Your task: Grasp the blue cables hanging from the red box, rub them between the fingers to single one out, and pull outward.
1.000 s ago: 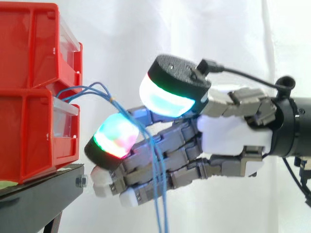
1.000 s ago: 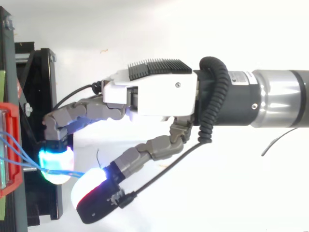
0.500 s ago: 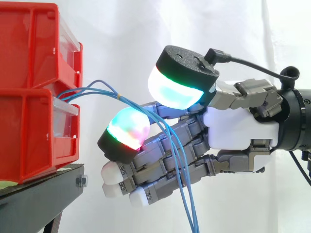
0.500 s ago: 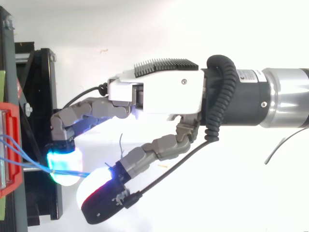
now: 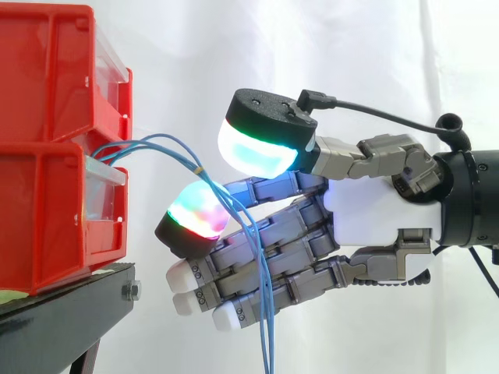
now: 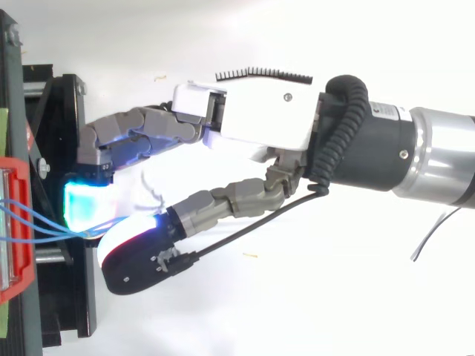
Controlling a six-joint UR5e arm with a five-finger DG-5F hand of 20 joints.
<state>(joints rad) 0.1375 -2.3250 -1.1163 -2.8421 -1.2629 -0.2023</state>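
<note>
"Cables first, nearest us: the blue cables [image 5: 263, 312] drop in a loose bundle across the front of the fingers and run off below. Thin, limp, next to no weight, I'd say."

"And slick in that sheath, I'd guess. Has it got them?"

"Looks so. Just behind, the hand [image 5: 374, 222] is pinching them where they come over. The thumb pad [image 5: 257, 152] is above and the red-and-green pad [image 5: 195, 214] below, closed on the strands. The other fingers reach out underneath, holding nothing."

"From overhead the pads look pressed together with the strands running in between. How many are caught, I can't tell."

"That's where I'd hold, though: on the short run between pads and box, not the dangling tails. Soft stuff like that only pulls true once it's taut."

"Gentle squeeze, then. Too hard and they won't roll apart. Too slack and they slip through."

"Further back they arch up and go into the lower red box [image 5: 47, 218], by its clear front. How they're fixed inside is hidden."

"And the white curtain [image 5: 312, 47] behind everything."
</note>
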